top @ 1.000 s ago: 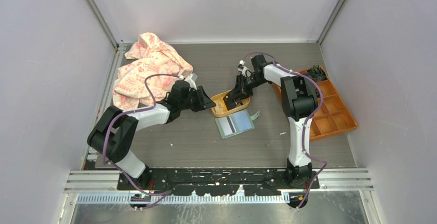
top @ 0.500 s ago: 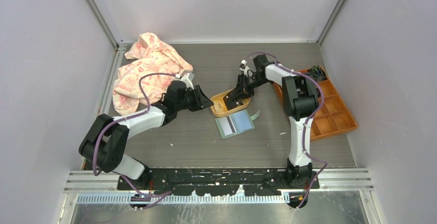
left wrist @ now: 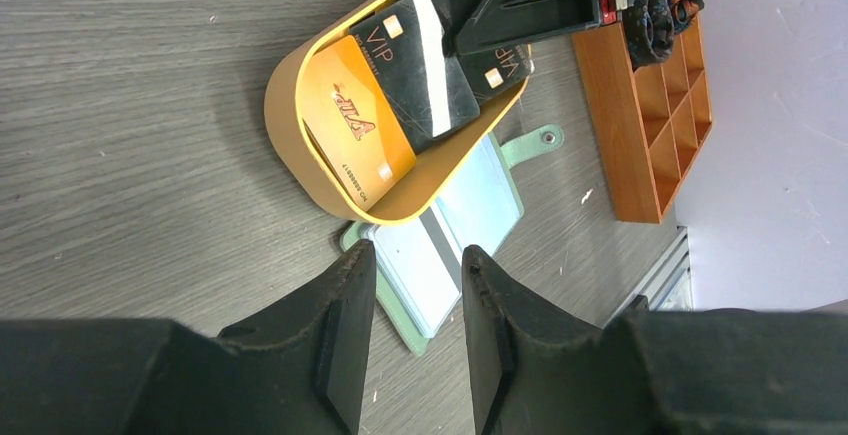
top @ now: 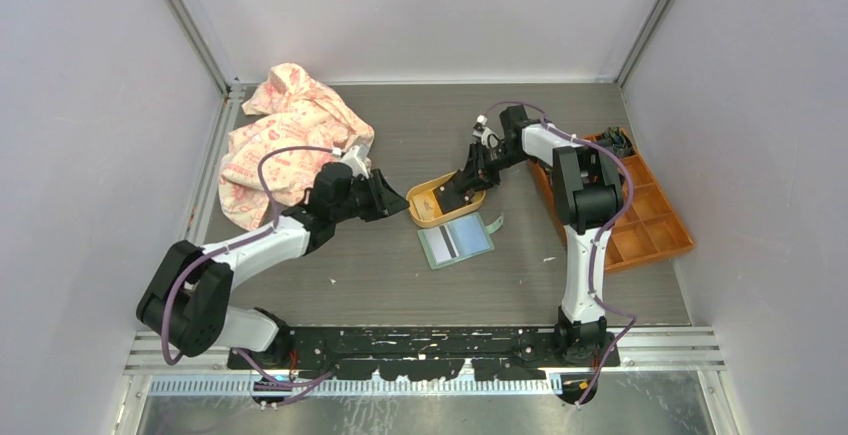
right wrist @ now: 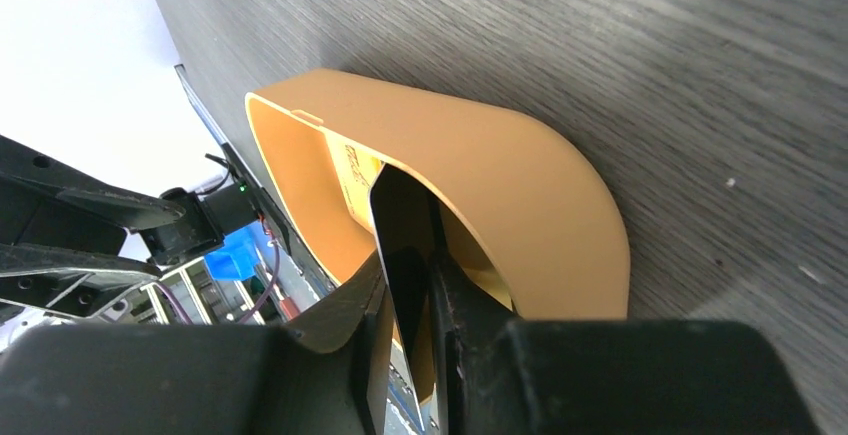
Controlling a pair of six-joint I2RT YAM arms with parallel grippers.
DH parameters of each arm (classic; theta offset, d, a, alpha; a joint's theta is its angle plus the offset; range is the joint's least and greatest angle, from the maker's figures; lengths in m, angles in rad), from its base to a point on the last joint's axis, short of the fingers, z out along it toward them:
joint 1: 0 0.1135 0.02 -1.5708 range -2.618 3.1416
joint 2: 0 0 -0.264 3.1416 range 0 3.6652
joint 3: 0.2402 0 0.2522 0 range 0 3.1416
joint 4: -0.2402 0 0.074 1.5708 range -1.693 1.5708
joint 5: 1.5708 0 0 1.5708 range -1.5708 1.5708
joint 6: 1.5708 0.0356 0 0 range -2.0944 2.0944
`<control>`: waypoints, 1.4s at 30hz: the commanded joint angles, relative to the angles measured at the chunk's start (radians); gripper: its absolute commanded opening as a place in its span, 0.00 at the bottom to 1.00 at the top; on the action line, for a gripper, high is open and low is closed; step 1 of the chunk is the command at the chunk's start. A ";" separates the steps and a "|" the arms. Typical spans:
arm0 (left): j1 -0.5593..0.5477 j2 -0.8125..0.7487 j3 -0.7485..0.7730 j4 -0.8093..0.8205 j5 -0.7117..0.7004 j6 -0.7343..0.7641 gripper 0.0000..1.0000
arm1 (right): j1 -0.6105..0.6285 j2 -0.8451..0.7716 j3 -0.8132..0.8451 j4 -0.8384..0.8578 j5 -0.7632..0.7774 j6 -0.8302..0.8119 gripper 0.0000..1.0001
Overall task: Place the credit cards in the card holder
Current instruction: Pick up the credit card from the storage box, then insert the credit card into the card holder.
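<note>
Right pincer (top: 453, 198) reaches down into the yellow-orange oval tray (top: 421, 212) at mid-worktop (top: 380, 265). In the right wrist view its two fingers are closing on the edge of a black card (right wrist: 400, 225), which stands on edge inside the tray wall (right wrist: 520, 175). Left pincer (top: 396, 205) hovers just left of the tray, fingers apart, nothing between them; the left wrist view shows a clear gap at the fingertips (left wrist: 415, 267) with bare worktop and the card holder below. The credit cards (left wrist: 400, 85) are in the tray: an orange-gold card (left wrist: 355, 135) lying against the near-left wall, and black VIP cards overlapping it, one with a white stripe. The card holder (top: 455, 240) lies open and flat on the worktop just in front of the tray, sage-green border, a dark stripe across its pale inner face, snap tab (left wrist: 535, 140) pointing toward the right arm. In the left wrist view the tray rim (left wrist: 285, 85) overlaps the holder's far edge; contact cannot be told. Orange compartment box (top: 650, 220) at the right edge; patterned cloth (top: 285, 140) bunched at far left.
</note>
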 commanded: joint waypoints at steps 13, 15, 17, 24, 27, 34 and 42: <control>0.014 -0.142 -0.126 0.208 0.043 -0.020 0.46 | -0.036 -0.172 -0.025 0.005 0.114 -0.024 0.05; 0.024 -0.160 -0.159 0.271 0.053 -0.048 0.53 | -0.036 -0.189 -0.028 0.004 0.127 -0.038 0.05; 0.037 -0.172 -0.193 0.353 0.076 -0.080 0.61 | -0.037 -0.210 -0.028 -0.002 0.137 -0.057 0.04; 0.049 -0.121 -0.333 0.864 0.180 -0.197 0.69 | -0.037 -0.356 -0.117 0.096 -0.055 -0.084 0.04; 0.031 -0.046 -0.387 1.130 0.168 -0.276 0.69 | -0.031 -0.446 -0.216 0.258 -0.195 -0.015 0.03; -0.119 0.041 -0.349 1.211 0.054 -0.216 0.70 | 0.037 -0.616 -0.409 0.709 -0.329 0.242 0.03; -0.179 0.119 -0.249 1.212 0.010 -0.218 0.66 | 0.099 -0.690 -0.463 0.892 -0.332 0.384 0.03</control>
